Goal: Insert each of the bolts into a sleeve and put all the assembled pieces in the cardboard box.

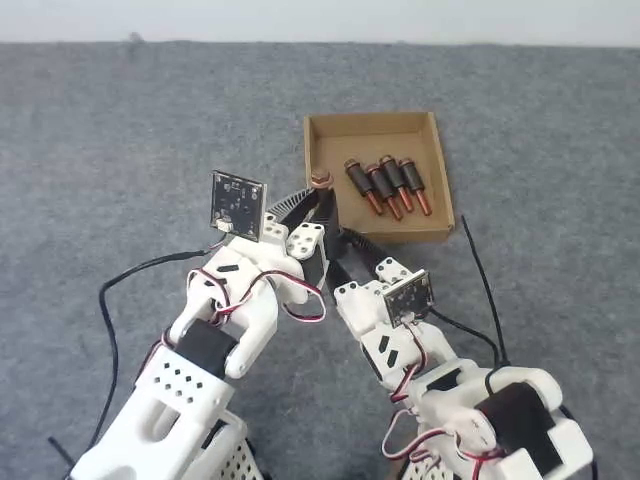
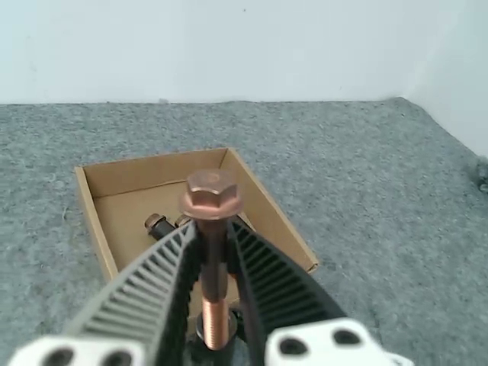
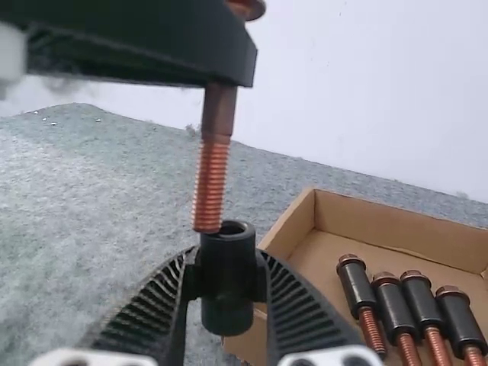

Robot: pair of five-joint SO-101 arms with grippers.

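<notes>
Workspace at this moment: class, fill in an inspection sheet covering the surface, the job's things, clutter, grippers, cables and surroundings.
Surface: grey felt-like mat, flat and unmarked.
Job's things: open cardboard box holding four assembled pieces side by side; one bolt held upright, its threaded tip at the mouth of a black sleeve, not yet pushed in.
Clutter: nothing seen.
Grippers: left gripper shut on the bolt's shank; right gripper shut on the sleeve, just beside the box.
Cables: black cables trail over the mat on either side of the arms.
Surroundings: plain pale wall behind the table.
</notes>
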